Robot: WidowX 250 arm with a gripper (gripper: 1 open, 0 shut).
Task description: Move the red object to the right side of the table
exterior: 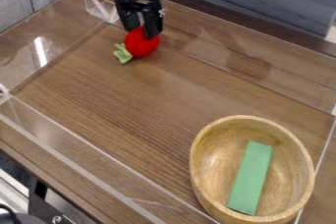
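The end effector (140, 27), black and pointing steeply down, stands at the far left of the worktop (144, 100) with its fingers spread wide. The two fingers straddle the top of the red object (141, 43), one to each side of it; whether either finger actually presses on it cannot be told from this view, and nothing shows the object lifted off the wood.

The red object, small, rounded and bright red, sits on the worktop directly below the end effector, with its light green leafy end (124, 56) pointing toward the lower left and lying on the wood. It is in the far left part of the brown wood-grain surface, near the back wall.

Clear acrylic walls (33, 46) edge the worktop on the left and near sides, catching pale reflections.

Well apart from the red object, at the near right corner, sits a round light wooden bowl (207, 174). A flat green block (251, 178) lies inside it, leaning lengthwise along the bowl's inner slope.
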